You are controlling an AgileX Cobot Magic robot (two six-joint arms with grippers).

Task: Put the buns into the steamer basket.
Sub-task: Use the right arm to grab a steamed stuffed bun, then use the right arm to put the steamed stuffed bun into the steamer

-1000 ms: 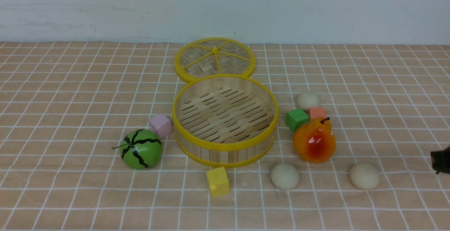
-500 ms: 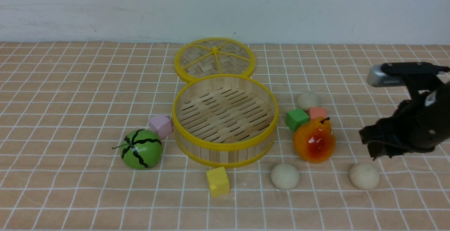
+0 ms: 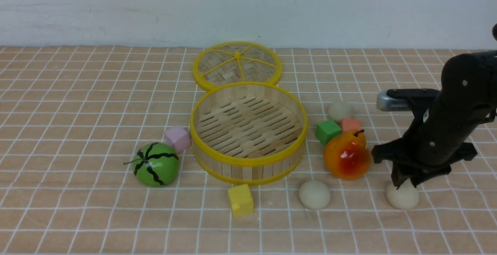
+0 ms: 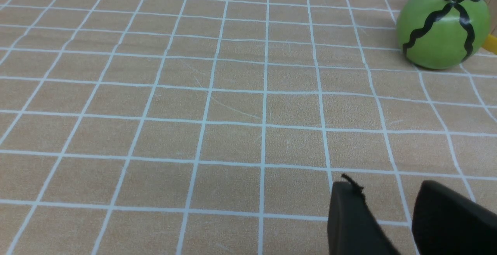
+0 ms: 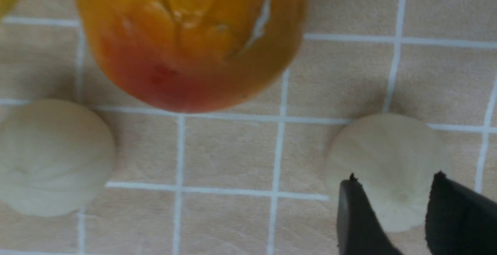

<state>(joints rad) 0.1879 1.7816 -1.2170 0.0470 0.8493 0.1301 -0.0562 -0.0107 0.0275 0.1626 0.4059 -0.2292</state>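
Observation:
The steamer basket (image 3: 248, 162) stands mid-table with nothing in it. Three off-white buns lie on the cloth to its right: a far bun (image 3: 340, 110), a near bun (image 3: 314, 195) and a right bun (image 3: 403, 198). My right gripper (image 3: 404, 183) hangs open just over the right bun. In the right wrist view its dark fingers (image 5: 355, 216) stand apart above that bun (image 5: 384, 154), with the near bun (image 5: 50, 154) off to the side. My left gripper (image 4: 388, 187) is open over bare cloth and holds nothing. It does not show in the front view.
An orange-red pear (image 3: 346, 156) sits close to the left of the right gripper, with a green cube (image 3: 327, 130) and a salmon cube (image 3: 351, 124) behind it. The lid (image 3: 237, 63) lies behind the basket. A yellow cube (image 3: 240, 200), a pink cube (image 3: 177, 138) and a striped melon (image 3: 156, 164) surround the basket.
My right arm has come in from the right edge, swinging left and down until its open fingers hang over the right bun. Nothing on the table has moved.

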